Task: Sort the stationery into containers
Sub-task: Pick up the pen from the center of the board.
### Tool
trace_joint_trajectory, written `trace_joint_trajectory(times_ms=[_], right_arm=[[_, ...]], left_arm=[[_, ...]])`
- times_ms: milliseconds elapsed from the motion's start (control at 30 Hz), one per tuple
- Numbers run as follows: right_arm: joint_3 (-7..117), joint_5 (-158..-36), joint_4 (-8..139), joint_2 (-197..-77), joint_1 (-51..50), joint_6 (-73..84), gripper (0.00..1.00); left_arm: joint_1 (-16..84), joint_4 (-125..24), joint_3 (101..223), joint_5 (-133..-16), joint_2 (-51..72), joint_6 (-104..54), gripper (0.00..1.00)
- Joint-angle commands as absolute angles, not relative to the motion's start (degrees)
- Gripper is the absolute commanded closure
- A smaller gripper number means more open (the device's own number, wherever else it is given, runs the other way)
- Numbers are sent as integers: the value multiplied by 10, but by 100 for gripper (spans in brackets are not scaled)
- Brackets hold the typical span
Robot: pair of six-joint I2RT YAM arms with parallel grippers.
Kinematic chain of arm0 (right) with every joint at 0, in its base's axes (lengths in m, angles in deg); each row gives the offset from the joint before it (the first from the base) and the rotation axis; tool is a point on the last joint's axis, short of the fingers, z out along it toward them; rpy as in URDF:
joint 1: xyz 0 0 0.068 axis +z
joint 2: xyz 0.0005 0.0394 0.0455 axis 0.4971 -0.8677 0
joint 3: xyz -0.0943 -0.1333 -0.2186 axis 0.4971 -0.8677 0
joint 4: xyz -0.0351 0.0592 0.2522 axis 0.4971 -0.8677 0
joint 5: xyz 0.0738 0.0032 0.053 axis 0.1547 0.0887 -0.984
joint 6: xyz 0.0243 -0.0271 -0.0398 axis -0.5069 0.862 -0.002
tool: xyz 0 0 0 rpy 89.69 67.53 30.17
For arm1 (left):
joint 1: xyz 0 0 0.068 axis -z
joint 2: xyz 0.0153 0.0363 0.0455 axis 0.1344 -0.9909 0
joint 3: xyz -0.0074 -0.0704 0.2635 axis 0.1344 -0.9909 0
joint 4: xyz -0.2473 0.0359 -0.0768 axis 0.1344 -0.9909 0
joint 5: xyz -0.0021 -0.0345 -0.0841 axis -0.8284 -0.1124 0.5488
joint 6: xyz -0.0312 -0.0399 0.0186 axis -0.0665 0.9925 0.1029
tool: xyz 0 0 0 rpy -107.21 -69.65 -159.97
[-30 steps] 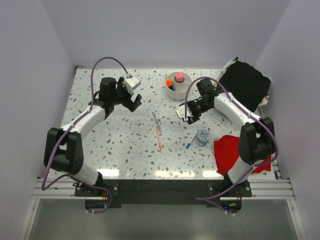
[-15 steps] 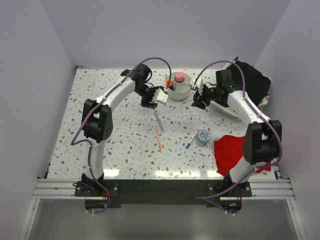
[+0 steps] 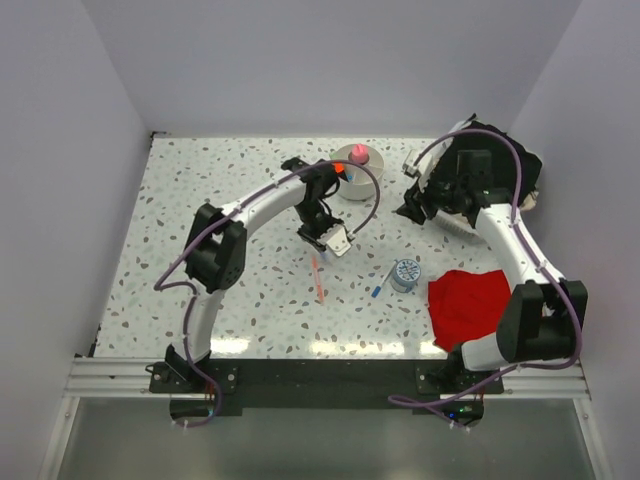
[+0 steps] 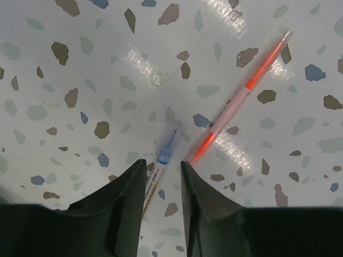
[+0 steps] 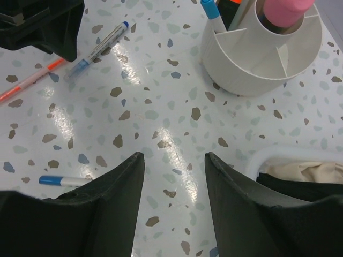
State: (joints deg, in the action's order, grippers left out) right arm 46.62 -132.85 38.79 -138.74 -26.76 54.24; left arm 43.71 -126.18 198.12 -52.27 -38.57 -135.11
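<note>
Robot lab test cell, speckled counter [image 3: 200, 290] boxed by plain white walls [image 3: 330, 70], robot arms [image 3: 255, 203] were bolted to aluminium rail [image 3: 110, 378].

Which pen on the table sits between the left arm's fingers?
The blue-tipped white pen; the thin pink pen lies just outside the left fingers.

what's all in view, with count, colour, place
round white divided holder: 1, far centre
pink-capped stubby stick: 1, in holder
orange-and-black highlighter: 1, in holder
blue-tipped white pen: 1, in holder
slim blue-and-white pen: 1, between left jaws
thin pink-orange pen: 1, mid-table
short blue-capped pen: 1, beside roll
grey-blue round roll: 1, centre-right
red cloth: 1, near right
white basket with black cloth: 1, far right
left gripper: black, jaws astride pen
right gripper: black, jaws open
</note>
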Motion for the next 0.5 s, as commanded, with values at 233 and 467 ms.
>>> trace_joint_trajectory(times_ms=[233, 467], right_arm=[[485, -1352, 466, -1396, -340, 431, 48], [501, -1364, 471, -1421, -370, 417, 48]], left_arm=[[453, -1230, 1988, -544, -422, -1333, 64], [457, -1217, 1983, -558, -442, -1339, 65]])
